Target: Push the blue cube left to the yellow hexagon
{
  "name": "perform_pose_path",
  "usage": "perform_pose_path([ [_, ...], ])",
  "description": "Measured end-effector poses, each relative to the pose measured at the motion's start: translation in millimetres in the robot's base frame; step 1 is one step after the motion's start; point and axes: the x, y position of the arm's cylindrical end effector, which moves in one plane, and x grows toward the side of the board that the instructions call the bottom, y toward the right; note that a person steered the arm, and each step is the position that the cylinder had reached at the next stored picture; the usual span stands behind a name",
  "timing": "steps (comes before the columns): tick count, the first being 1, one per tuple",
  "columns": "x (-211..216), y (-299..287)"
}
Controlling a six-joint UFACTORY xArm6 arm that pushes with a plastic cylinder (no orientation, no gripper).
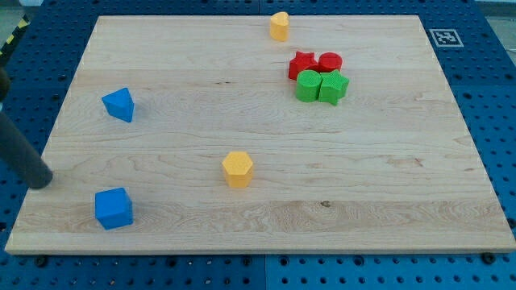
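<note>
A robotics lab bench, set up for a tabletop pushing test.

A pale wooden board (pixel 266 201) lies on a blue perforated base plate (pixel 484 97) with a regular grid of holes, the kind used for mounting equipment. A black-and-white fiducial marker (pixel 444 36) sits at the board's top right corner, and a strip of yellow-and-black hazard tape (pixel 11 36) shows at the view's top left.

A pale wooden desk (pixel 363 201) with visible grain fills most of the scene, lying on a blue pegboard (pixel 492 97) dotted with holes, with a black-and-white marker tag (pixel 444 36) at the far right and a yellow-black striped strip (pixel 12 36) at the far left.
</note>
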Motion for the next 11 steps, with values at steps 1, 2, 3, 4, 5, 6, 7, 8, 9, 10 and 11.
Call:
perform_pose_path([
  [1, 35, 28],
  [2, 61, 74],
  [3, 66, 126],
  [4, 45, 127],
  [5, 44, 97],
  [6, 36, 72],
  [7, 12, 71],
  [8, 9, 91],
  [9, 6, 82],
  [10, -15, 37],
  [11, -25, 38],
])
